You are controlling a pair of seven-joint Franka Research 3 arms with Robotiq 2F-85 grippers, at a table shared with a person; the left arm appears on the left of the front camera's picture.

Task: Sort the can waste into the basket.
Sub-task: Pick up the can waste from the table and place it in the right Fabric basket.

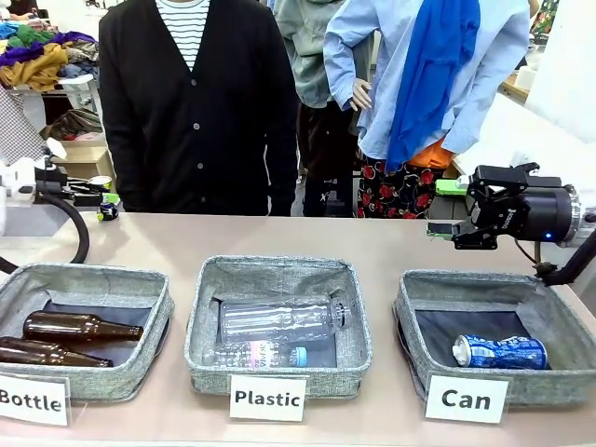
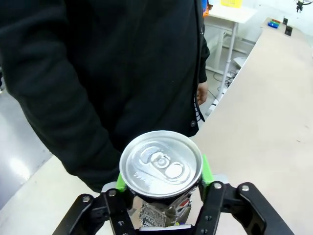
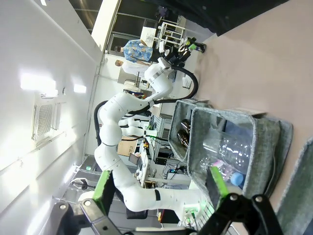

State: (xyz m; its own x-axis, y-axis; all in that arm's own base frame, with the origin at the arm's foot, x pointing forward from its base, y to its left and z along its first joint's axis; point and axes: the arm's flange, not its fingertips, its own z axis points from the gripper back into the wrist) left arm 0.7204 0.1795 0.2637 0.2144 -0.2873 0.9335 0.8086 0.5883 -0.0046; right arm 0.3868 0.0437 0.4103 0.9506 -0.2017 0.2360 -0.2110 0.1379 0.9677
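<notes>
A dark crushed can (image 2: 161, 165) with a silver top and red-white-blue marks sits between my left gripper's (image 2: 161, 178) green pads, which press on both its sides. That left gripper (image 1: 104, 197) hovers at the table's far left edge, in front of the person in a black cardigan. A blue crushed can (image 1: 500, 352) lies in the grey basket (image 1: 421, 300) labelled "Can" at the right. Above the far rim of that basket my right gripper (image 1: 445, 210) hangs open and holds nothing; its green pads (image 3: 218, 183) stand wide apart.
The middle bin (image 1: 279, 272) labelled "Plastic" holds clear plastic bottles (image 1: 279, 319). The left bin (image 1: 84, 276) labelled "Bottle" holds two brown glass bottles (image 1: 79, 327). White label cards stand along the front edge. The person stands close at the far side.
</notes>
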